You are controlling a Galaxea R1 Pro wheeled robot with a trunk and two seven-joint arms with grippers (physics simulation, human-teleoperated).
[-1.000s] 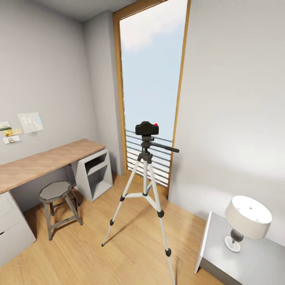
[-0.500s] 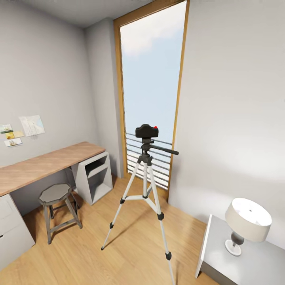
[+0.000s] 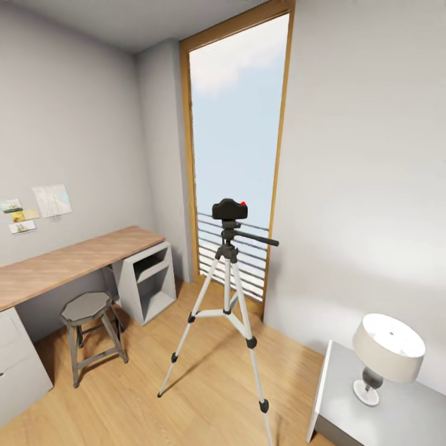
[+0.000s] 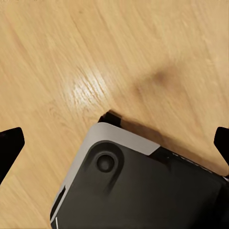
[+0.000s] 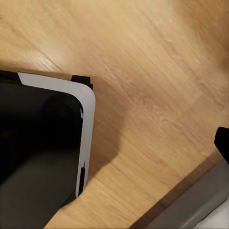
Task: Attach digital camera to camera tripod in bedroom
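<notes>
Camera (image 3: 230,209) sits on the tripod (image 3: 227,297) head at frame centre, before the tall window — by the look of it, the attaching is done, and little remains beyond checking the seat. One camera, one tripod, one stool (image 3: 88,328), one lamp (image 3: 385,353). Left gripper (image 4: 114,143) fingers spread wide over bare floor; right gripper's state I cannot tell.

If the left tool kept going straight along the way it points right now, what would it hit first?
Most likely the robot's own base, whose grey and black corner lies ahead of the left tool, or the light wood floor beside it. Depth is unclear.
</notes>
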